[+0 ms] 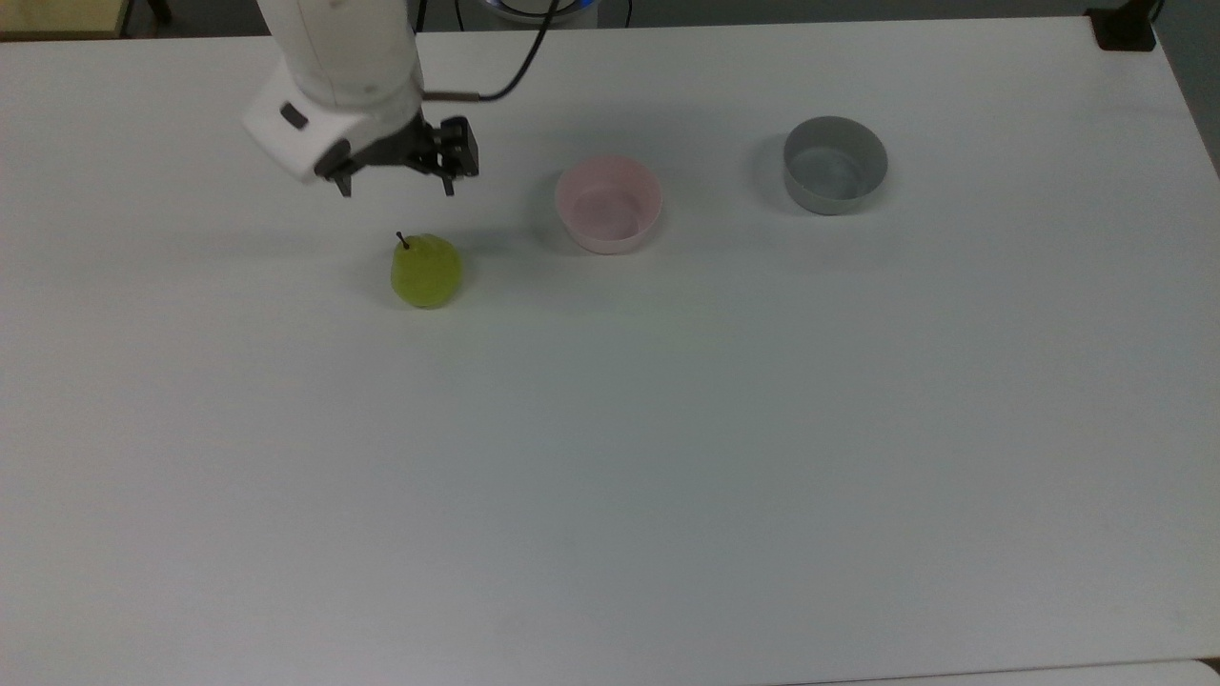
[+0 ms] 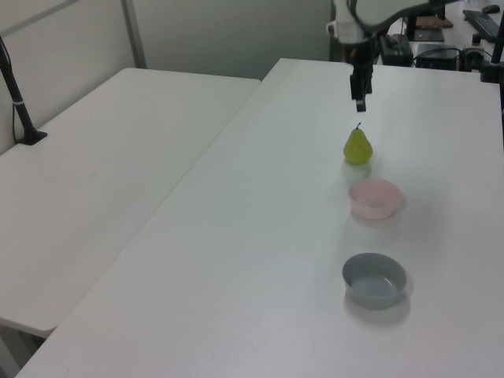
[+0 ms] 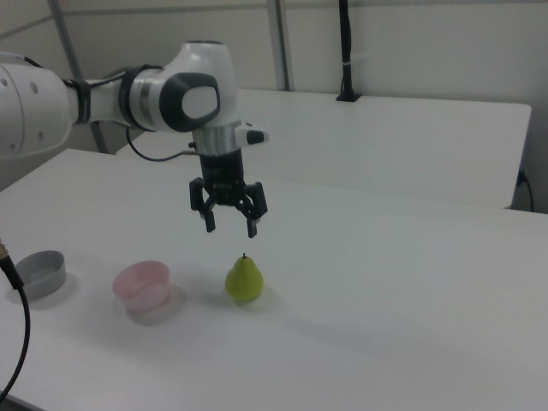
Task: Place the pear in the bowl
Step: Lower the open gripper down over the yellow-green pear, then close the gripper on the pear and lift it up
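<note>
The yellow-green pear [image 1: 426, 272] stands upright on the white table, its dark stem up; it also shows as the pear [image 2: 357, 146] and the pear [image 3: 244, 280]. The pale pink bowl [image 1: 609, 204] sits to the top view's right of it, seen too as the bowl [image 2: 374, 198] and the bowl [image 3: 142, 285], with nothing in it. My gripper [image 1: 396, 187] hangs open above the table, a little beyond the pear in the top view. In the right view the gripper [image 3: 230, 227] is above the pear, slightly to the right view's left, fingers spread and holding nothing. The gripper [image 2: 359, 98] is above the pear in the left view.
A grey round bowl [image 1: 835, 164] stands further to the top view's right of the pink bowl, also the grey bowl [image 2: 374, 279]. A second white table [image 2: 102, 173] adjoins on the left view's left. A black post base [image 1: 1125, 29] sits at the table's far corner.
</note>
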Controlling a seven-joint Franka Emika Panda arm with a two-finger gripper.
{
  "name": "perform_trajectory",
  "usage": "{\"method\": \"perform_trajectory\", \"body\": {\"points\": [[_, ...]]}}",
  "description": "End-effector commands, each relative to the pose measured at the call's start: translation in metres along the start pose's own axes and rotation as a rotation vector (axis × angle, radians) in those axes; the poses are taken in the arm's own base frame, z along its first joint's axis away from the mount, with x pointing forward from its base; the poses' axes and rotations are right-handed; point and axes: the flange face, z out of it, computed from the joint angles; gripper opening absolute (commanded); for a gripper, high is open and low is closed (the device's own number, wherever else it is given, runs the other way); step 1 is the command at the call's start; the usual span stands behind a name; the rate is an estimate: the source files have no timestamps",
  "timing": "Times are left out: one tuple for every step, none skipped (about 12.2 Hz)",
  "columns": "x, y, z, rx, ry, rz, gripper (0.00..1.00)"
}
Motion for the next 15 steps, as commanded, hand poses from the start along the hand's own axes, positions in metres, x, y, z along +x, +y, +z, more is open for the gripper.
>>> {"method": "perform_trajectory", "body": {"points": [[0.018, -0.008, 0.041, -0.030, -0.012, -0.046, 1.00], [0.024, -0.009, 0.054, -0.037, -0.016, -0.049, 1.00], [0.028, -0.010, 0.065, -0.041, -0.022, -0.054, 1.00], [0.031, -0.012, 0.078, -0.048, -0.042, -0.068, 1.00], [0.028, -0.015, 0.091, -0.061, -0.070, -0.088, 1.00], [0.027, -0.021, 0.103, -0.076, -0.072, -0.109, 1.00], [0.026, -0.028, 0.118, -0.085, -0.078, -0.126, 1.00], [0.026, -0.030, 0.132, -0.094, -0.086, -0.135, 1.00], [0.026, -0.030, 0.136, -0.096, -0.089, -0.137, 1.00], [0.026, -0.030, 0.136, -0.095, -0.090, -0.138, 0.92], [0.026, -0.029, 0.135, -0.095, -0.087, -0.137, 0.78], [0.026, -0.028, 0.133, -0.095, -0.084, -0.138, 0.64], [0.026, -0.027, 0.130, -0.093, -0.079, -0.154, 0.51], [0.025, -0.025, 0.125, -0.091, -0.072, -0.161, 0.40], [0.023, -0.022, 0.113, -0.086, -0.055, -0.161, 0.35]]}}
